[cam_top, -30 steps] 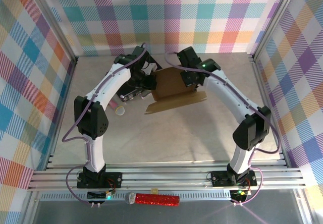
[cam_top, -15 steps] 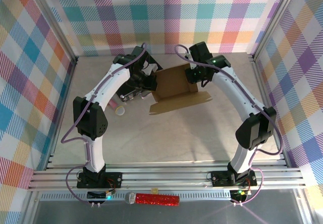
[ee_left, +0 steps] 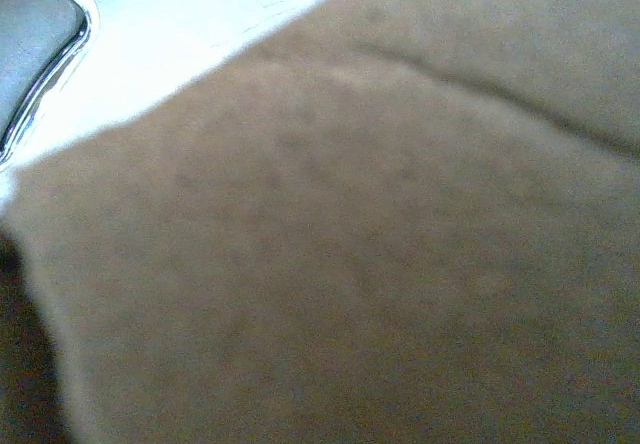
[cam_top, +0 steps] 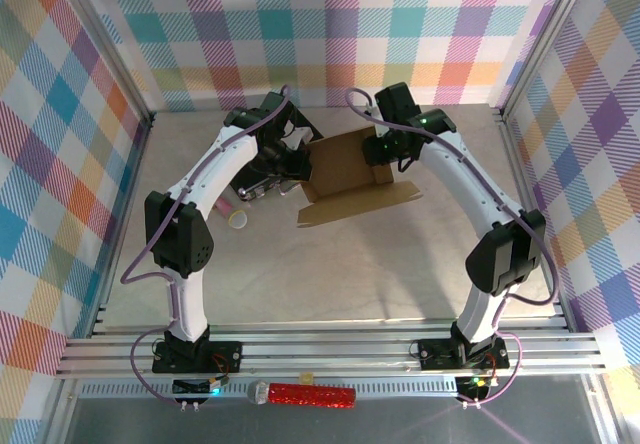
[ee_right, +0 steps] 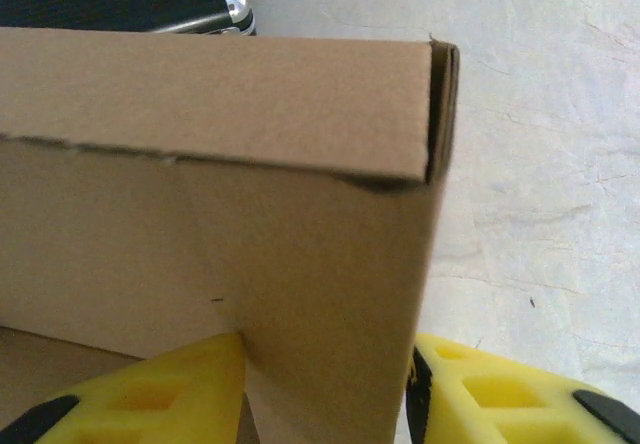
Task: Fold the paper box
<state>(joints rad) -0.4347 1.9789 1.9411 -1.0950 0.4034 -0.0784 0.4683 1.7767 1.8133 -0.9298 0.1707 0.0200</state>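
Observation:
The paper box (cam_top: 345,169) is brown cardboard, part folded, at the back middle of the table, with a long flap (cam_top: 355,204) lying flat toward the front. My right gripper (cam_top: 385,157) is at its right wall. In the right wrist view the yellow fingers (ee_right: 180,384) stand either side of an upright cardboard wall (ee_right: 330,284): right gripper (ee_right: 325,369) opening around it. My left gripper (cam_top: 297,164) is against the box's left edge. Blurred cardboard (ee_left: 350,264) covers the left wrist view, hiding the fingers.
The black case (cam_top: 300,124) lies under the left arm, just left of the box; its metal handle (ee_left: 50,54) and corner (ee_right: 235,4) show. A pink item (cam_top: 226,207) and a cream ring (cam_top: 240,221) lie left of the flap. A red tube (cam_top: 312,395) rests by the front rail.
A second ago the right gripper was over the box's right part; it has moved back and right, the box shifted slightly right. Little moved in the last half second, but the right gripper is opening.

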